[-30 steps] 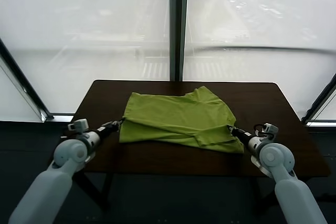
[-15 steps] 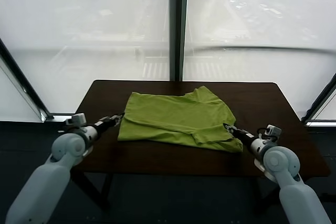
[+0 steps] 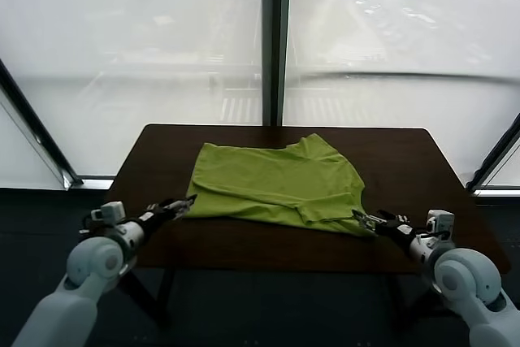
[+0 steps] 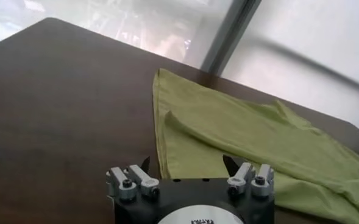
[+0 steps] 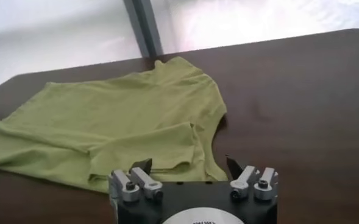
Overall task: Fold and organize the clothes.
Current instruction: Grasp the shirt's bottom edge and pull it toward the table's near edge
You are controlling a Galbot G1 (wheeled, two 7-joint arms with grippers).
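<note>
Both jaws released: left gripper [image 3: 185, 201] and right gripper [image 3: 363, 219] flank the T-shirt [image 3: 276, 184]. Each should pinch the hem just ahead, lifting evenly.

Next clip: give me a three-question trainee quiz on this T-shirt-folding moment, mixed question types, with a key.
1. True or false: the left gripper is clamped on the green T-shirt.
2. Multiple choice: the right gripper is (A) open at the shirt's near right corner, (B) shut on a sleeve, (C) out of view.
3. Fill in: the shirt lies on a dark brown ____.

Key
1. False; its fingers are open at the shirt's near left corner, holding nothing.
2. A.
3. table.
</note>
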